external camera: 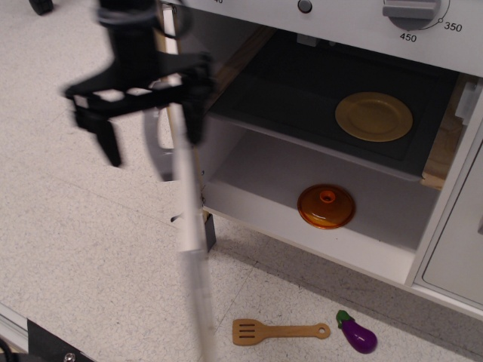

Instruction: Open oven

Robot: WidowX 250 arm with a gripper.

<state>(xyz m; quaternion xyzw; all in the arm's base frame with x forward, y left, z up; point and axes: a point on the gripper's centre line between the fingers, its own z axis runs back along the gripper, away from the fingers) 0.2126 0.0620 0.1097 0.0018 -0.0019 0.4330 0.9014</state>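
Oven (317, 143) filling the upper right and centre of the frame, cavity fully exposed. Door (189, 249) swung wide, seen almost edge-on as a thin white strip running from upper left down to the bottom centre, blurred. Grey bar handle (160, 151) just visible on its left face.

Gripper (149, 124) up in the upper left, black and motion-blurred, straddling the door's top edge. Fingers (106, 134) spread wide apart, one hanging to the left of the door, the other close to the door edge on the right; nothing clamped between them. Contact with the handle impossible to judge through the blur.

Inside: yellow plate (373, 116) lying flat on the dark upper shelf (287, 98), toward the right. Orange lid (326, 207) with a small knob sitting on the white lower floor of the cavity, centre right. Dial (411, 9) marked 350 and 450 on the top panel, upper right.

Down on the speckled floor (75, 249): wooden spatula (279, 331) at bottom centre, purple eggplant (357, 332) just beside its handle end.
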